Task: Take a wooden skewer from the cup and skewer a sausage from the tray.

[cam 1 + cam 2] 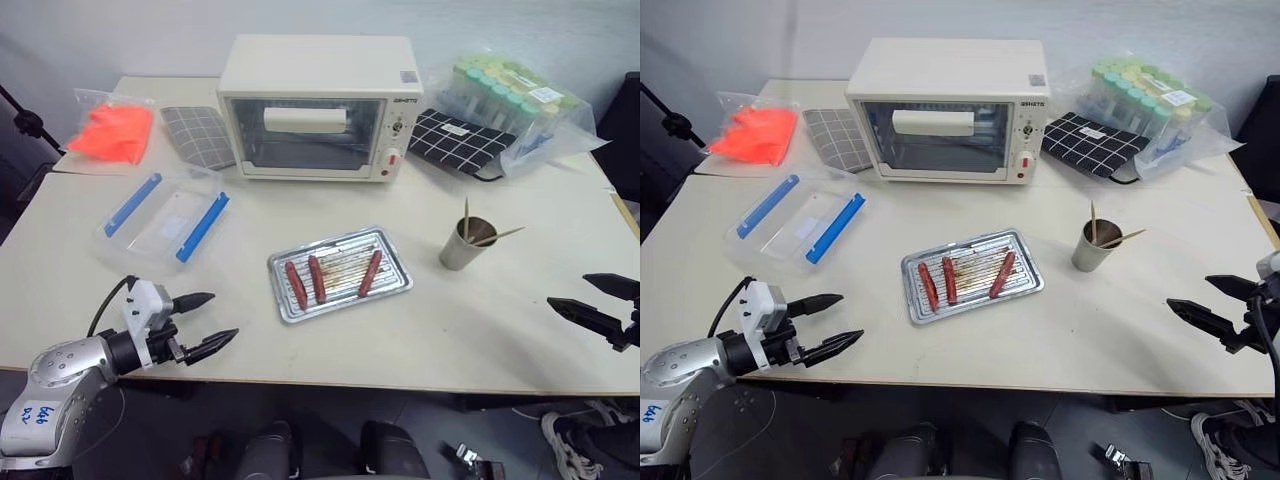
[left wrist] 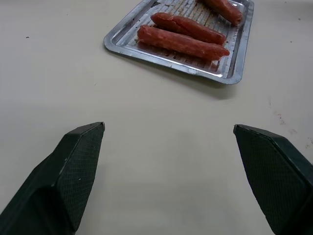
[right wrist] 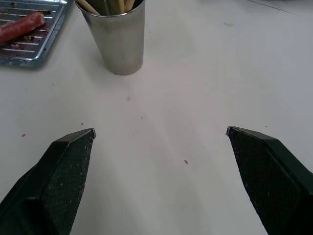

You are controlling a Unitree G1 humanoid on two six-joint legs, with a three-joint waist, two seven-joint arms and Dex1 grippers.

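The tray (image 1: 340, 275) is your landmark. It lies near the middle of the counter (image 1: 480, 330), just in front of a small cream oven (image 1: 315, 105). Three sausages lie side by side on the tray's ribbed floor. The one to spear, the sausage (image 1: 370, 273), is nearest the cup side and sits a little apart from the other two.

The cup (image 1: 461, 247) stands upright on the counter, well to the right of the tray. A few skewers stand in it: one skewer (image 1: 466, 217) points straight up, and another leans out over the rim away from the tray. Their free ends rise above the rim, so you can pinch one from above or from the side.

Your right gripper (image 1: 594, 299) hovers over the counter's front edge, further right than the cup. It points toward the cup, tilted slightly down, with its fingers spread wide and holding nothing. It is probably the arm to fetch the skewer, since it is closer to the cup.

Your left gripper (image 1: 198, 322) hovers at the front edge, well to the left of the tray, and aims toward the tray. Its fingers are also spread wide and empty.

Behind the left of the tray lies a clear box (image 1: 165, 215) with blue clasps.

Nothing has been picked up yet.
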